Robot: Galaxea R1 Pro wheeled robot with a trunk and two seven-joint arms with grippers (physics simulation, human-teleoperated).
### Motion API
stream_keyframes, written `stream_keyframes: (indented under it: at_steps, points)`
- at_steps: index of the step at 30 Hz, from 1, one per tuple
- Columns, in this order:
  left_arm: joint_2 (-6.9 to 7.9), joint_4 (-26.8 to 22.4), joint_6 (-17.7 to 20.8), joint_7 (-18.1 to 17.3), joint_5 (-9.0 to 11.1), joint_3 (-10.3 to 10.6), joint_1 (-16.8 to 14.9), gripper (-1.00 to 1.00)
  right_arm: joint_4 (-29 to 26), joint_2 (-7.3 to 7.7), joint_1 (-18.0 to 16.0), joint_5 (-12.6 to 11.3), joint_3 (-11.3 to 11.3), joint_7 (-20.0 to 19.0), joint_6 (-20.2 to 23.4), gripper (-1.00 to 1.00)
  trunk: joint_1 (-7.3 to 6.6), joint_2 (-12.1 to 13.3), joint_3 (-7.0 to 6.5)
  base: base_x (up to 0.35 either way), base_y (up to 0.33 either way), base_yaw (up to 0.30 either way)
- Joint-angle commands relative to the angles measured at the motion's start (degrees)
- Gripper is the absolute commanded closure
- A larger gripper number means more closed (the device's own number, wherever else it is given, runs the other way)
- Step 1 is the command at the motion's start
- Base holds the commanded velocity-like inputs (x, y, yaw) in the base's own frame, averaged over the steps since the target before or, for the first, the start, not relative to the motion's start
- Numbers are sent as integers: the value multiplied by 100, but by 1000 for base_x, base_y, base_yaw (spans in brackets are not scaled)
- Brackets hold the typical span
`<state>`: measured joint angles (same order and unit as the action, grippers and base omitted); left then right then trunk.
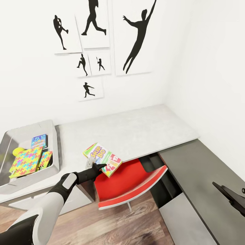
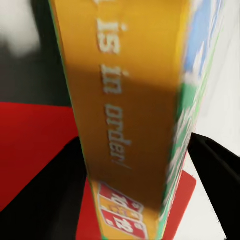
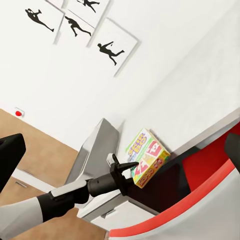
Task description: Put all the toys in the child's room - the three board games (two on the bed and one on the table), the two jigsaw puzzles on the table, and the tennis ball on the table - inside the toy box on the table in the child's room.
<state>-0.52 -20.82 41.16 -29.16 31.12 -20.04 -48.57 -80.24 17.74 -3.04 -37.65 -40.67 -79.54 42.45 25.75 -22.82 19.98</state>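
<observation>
My left gripper (image 1: 96, 167) is shut on the Skip-Bo board game (image 1: 102, 158), holding it at the front edge of the grey table (image 1: 136, 129), above the red chair. Close up, the box's orange side (image 2: 130, 100) stands between the dark fingers (image 2: 215, 175). From the right wrist I see the same board game (image 3: 146, 159) in the left gripper (image 3: 126, 168). The grey toy box (image 1: 56, 149) sits at the table's left end and holds two jigsaw puzzles (image 1: 25, 162), another board game (image 1: 39, 140) and the tennis ball (image 1: 17, 150). My right gripper (image 1: 228, 194) hangs open at the lower right, empty.
A red chair (image 1: 131, 182) is tucked under the table just below the held box. A dark grey unit (image 1: 200, 170) runs along the right wall. Silhouette pictures (image 1: 134, 37) hang on the white wall behind. Wooden floor (image 1: 112, 224) lies below.
</observation>
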Motion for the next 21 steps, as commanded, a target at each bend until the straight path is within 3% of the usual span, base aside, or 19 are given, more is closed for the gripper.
stream_keyframes:
  at_steps: [1,6,12,21]
  points:
    - [-2,-1,19,-11,-56,-35,-4,100,0,-1,-4,-16,-2,-9,53,-100,3,-10,9,0,0,0]
    - [7,-1,23,-47,-54,-35,-4,100,-7,-6,-4,-15,-2,-15,46,-100,3,-10,-15,0,0,0]
    - [18,-1,24,-491,-79,-20,-4,100,-41,-16,-4,-14,3,-17,35,-100,3,-10,-68,0,0,0]
    - [48,-1,29,-574,-96,-18,-4,100,-52,-16,-4,-14,6,-18,27,-100,3,-10,-152,0,0,0]
